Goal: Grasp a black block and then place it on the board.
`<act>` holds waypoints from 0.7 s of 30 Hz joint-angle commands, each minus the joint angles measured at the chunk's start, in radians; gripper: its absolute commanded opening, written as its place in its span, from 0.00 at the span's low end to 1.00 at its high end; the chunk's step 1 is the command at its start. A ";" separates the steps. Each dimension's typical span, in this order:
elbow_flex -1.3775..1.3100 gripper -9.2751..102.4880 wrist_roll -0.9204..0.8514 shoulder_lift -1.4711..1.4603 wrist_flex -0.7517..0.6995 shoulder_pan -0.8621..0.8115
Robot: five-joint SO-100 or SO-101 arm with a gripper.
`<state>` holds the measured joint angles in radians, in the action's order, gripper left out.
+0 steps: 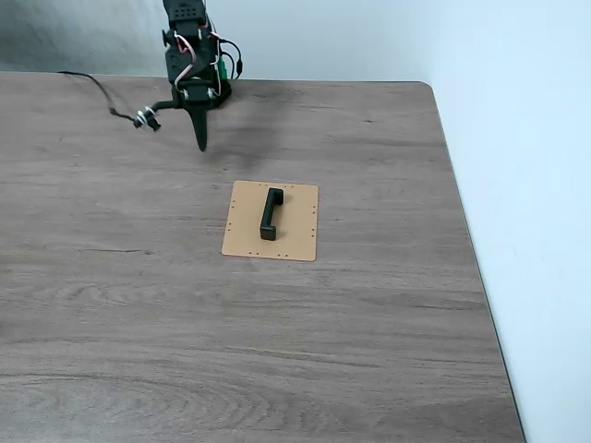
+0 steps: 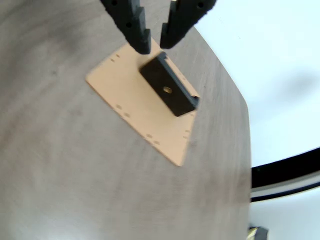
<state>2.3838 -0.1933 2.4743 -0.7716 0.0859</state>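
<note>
The black block [image 1: 269, 213] lies flat on the tan board [image 1: 295, 231] at mid-table, running lengthwise and a little left of the board's middle. My gripper [image 1: 202, 145] hangs above the table behind and to the left of the board, pointing down, well apart from the block. In the wrist view the block [image 2: 167, 85] lies across the board [image 2: 135, 107], just below my gripper [image 2: 155, 46]. Its fingers [image 2: 134, 25] stand a narrow gap apart with nothing between them.
The wood-grain tabletop [image 1: 138, 305] spreads wide on every side of the board. A black cable [image 1: 102, 92] trails to the left from the arm. The table's right edge [image 1: 466, 249] runs beside a pale wall.
</note>
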 commanded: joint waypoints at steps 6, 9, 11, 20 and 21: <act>0.264 0.08 0.138 0.354 -0.101 -0.038; 0.370 0.08 0.158 0.482 -0.118 -0.051; 0.434 0.08 0.176 0.551 -0.133 -0.055; 0.655 0.08 0.213 0.818 -0.184 -0.058; 0.667 0.08 0.219 0.834 -0.187 -0.058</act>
<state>3.0342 0.0061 3.2628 -0.9419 0.0230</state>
